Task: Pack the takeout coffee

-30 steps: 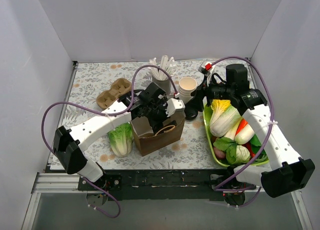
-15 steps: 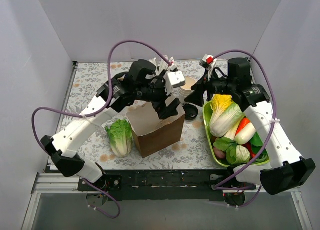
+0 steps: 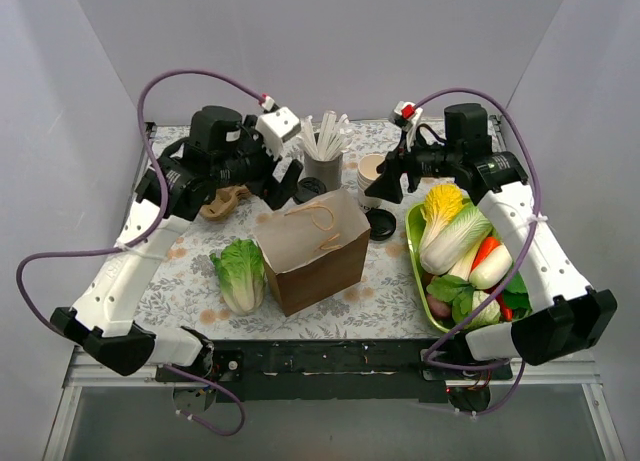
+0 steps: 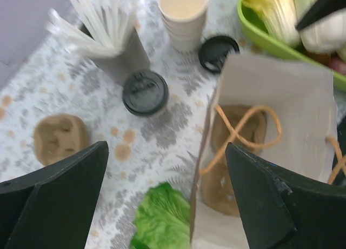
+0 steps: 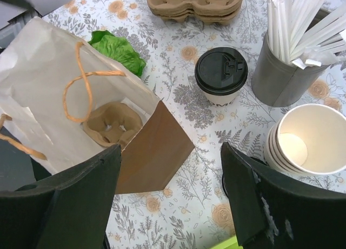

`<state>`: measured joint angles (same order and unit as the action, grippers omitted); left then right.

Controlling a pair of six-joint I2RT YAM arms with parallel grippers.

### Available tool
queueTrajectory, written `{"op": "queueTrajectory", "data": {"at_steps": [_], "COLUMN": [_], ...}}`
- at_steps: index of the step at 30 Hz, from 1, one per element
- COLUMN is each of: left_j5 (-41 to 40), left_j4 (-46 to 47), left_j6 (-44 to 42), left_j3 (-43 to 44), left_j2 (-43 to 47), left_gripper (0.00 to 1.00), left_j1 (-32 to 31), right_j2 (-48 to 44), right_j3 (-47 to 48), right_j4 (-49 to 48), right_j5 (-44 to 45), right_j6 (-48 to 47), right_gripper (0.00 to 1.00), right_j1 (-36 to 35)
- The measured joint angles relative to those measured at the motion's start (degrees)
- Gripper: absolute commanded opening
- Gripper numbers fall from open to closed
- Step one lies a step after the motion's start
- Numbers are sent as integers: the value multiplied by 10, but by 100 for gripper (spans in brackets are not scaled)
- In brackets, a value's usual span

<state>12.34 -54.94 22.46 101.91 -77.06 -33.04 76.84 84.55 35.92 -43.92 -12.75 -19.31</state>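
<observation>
Above the floral tablecloth [image 3: 178, 167], between pale walls [image 3: 320, 51], left gripper [image 4: 166, 146] and right gripper [image 5: 171, 146] hang spread, empty

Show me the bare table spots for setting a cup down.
Free: the cloth left of the lettuce, toward the near-left corner, and the strip between paper bag and green tray. Crowded: around the takeout coffee, straw cup and cup stack.

takeout coffee [image 5: 220, 76]: cream paper cup, slightly shiny black plastic lid. paper bag [image 5: 154, 152]: matt brown kraft, twisted cord handles. cup carrier [image 5: 195, 3]: rough moulded pulp. tray [image 3: 412, 256]: glossy green plastic. stacked cups [image 5: 303, 138]: smooth cream paper.
</observation>
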Motion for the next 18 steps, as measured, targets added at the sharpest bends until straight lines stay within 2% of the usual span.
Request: {"op": "queueTrajectory", "data": {"at_steps": [4, 10, 12, 18], "left_j5": [39, 82, 82, 77], "left_j4": [-33, -66, -73, -91], "left_j6": [5, 1, 1, -4], "left_j3": [-79, -149, -152, -131], "left_j2": [14, 7, 7, 2], "left_gripper": [85, 87, 82, 92], "left_j1": [2, -1, 0, 8], "right_j2": [35, 88, 91, 91], "right_j3": [4, 25, 24, 18], "right_j4": [-3, -28, -37, -74], "right_j5": [-13, -34, -41, -65], "right_j6": [-1, -3, -7, -5], "right_gripper": [81, 81, 81, 81], "right_j1": [0, 0, 0, 0]}}
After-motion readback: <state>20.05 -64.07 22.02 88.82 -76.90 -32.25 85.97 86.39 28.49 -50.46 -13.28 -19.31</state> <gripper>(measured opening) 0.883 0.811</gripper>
